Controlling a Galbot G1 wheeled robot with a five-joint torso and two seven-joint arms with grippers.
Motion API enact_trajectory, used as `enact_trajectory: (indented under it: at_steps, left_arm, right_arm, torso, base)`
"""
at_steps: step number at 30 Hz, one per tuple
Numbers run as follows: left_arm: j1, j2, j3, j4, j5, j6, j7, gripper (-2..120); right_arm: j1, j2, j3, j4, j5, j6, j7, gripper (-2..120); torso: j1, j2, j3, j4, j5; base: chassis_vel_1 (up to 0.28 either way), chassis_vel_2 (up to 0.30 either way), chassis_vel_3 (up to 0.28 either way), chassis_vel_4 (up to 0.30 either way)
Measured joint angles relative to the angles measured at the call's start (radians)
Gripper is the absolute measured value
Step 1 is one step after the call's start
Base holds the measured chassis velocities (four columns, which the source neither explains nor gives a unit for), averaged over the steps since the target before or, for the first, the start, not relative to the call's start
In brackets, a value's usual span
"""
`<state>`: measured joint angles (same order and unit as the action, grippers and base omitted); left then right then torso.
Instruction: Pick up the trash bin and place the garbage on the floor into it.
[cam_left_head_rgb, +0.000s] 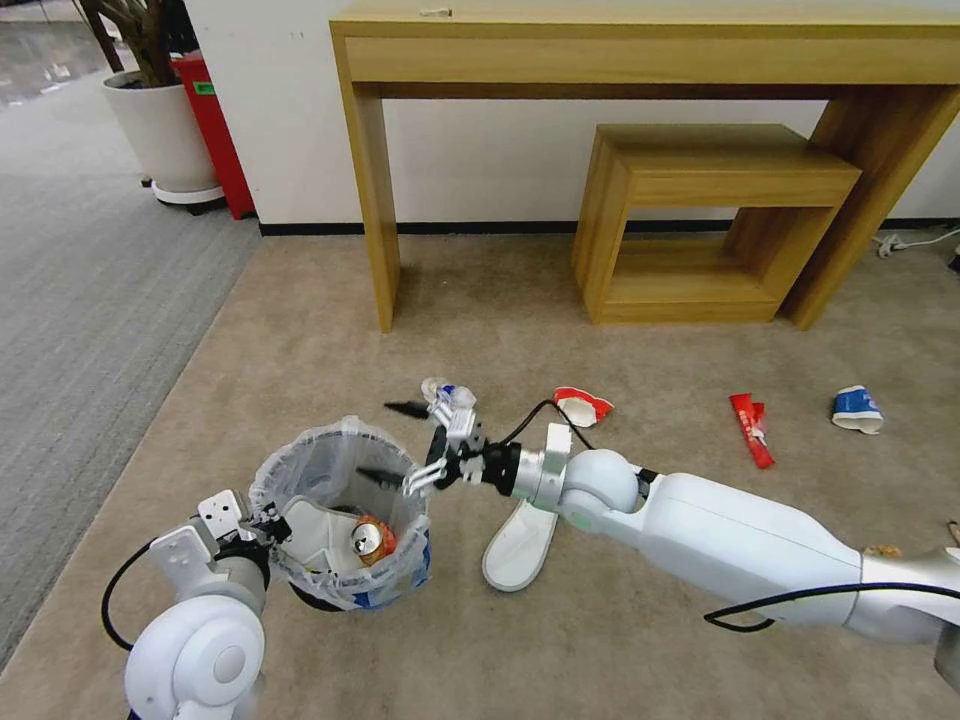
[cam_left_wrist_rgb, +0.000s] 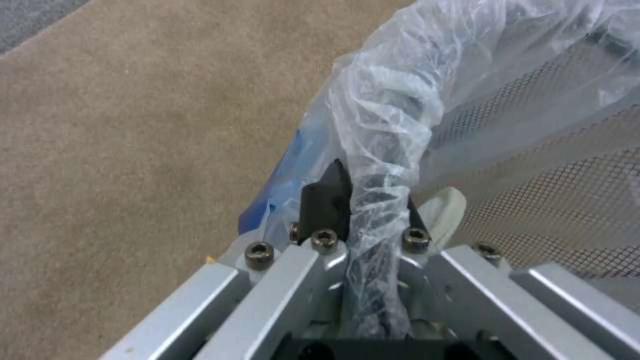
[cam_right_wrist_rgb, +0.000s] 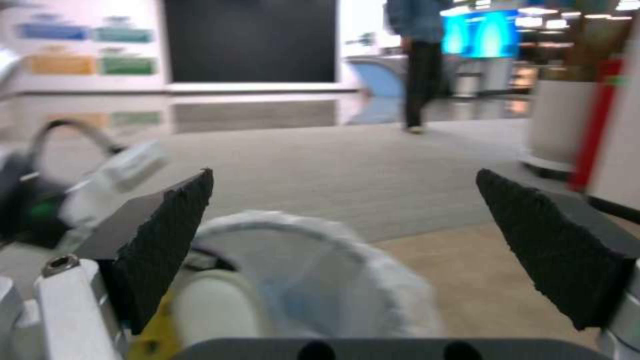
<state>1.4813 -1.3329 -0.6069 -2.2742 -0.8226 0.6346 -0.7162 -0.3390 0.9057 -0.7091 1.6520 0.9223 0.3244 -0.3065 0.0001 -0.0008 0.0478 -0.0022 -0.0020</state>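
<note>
- Trash bin (cam_left_head_rgb: 340, 515) held up over beige floor (cam_left_head_rgb: 300, 330) near grey carpet (cam_left_head_rgb: 90, 290) edge; open carpet all round, wooden table (cam_left_head_rgb: 640, 50) w/ stool (cam_left_head_rgb: 700, 220) farther back.
- Left gripper (cam_left_wrist_rgb: 370, 200) clamped on bin rim, bag pinched btwn fingers.
- Right gripper (cam_left_head_rgb: 400, 440) spread wide, empty, at far rim of bin.
- Litter on floor: 2 crushed cups (cam_left_head_rgb: 857, 409), 1 red wrapper (cam_left_head_rgb: 751, 429), 1 white slipper (cam_left_head_rgb: 520, 545), 1 small bottle (cam_left_head_rgb: 447, 391).
- Bin: mesh, crinkly white liner; holds 1 can (cam_left_head_rgb: 371, 540).

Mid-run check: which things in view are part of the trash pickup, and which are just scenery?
Job:
trash bin, held at the rim by the left gripper
right gripper, open above the bin
white slipper
red-white cup
red wrapper
blue-white cup

Scenery:
wooden desk
wooden stool
plant pot
</note>
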Motion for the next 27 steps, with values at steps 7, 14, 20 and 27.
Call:
enact_trajectory:
  at_steps: [7, 14, 20, 27]
  left_arm:
    - [-0.003, 0.005, -0.006, 0.001, -0.007, 0.000, 0.000, 1]
    - [-0.005, 0.016, -0.013, 0.002, -0.018, -0.001, -0.003, 1]
    - [-0.013, 0.024, -0.014, 0.011, -0.024, -0.001, -0.004, 1]
    - [-0.019, 0.030, -0.017, 0.012, -0.030, -0.001, -0.006, 1]
  right_arm:
    - [-0.069, -0.012, 0.078, 0.006, -0.001, -0.024, 0.075, 100]
    - [-0.163, -0.035, 0.167, 0.020, 0.003, -0.054, 0.164, 100]
    - [-0.229, -0.058, 0.244, 0.035, 0.001, -0.075, 0.243, 100]
    - [-0.298, -0.092, 0.314, 0.054, 0.010, -0.133, 0.350, 100]
  torso:
    - [0.000, 0.000, 0.000, 0.0000, 0.0000]
    - [0.000, 0.000, 0.000, 0.0000, 0.0001]
    - [0.000, 0.000, 0.000, -0.0001, 0.0000]
    - [0.000, 0.000, 0.000, 0.0000, 0.0000]
  base:
    - [0.000, 0.000, 0.000, 0.000]
    - [0.000, 0.000, 0.000, 0.000]
    - [0.000, 0.000, 0.000, 0.000]
    - [0.000, 0.000, 0.000, 0.000]
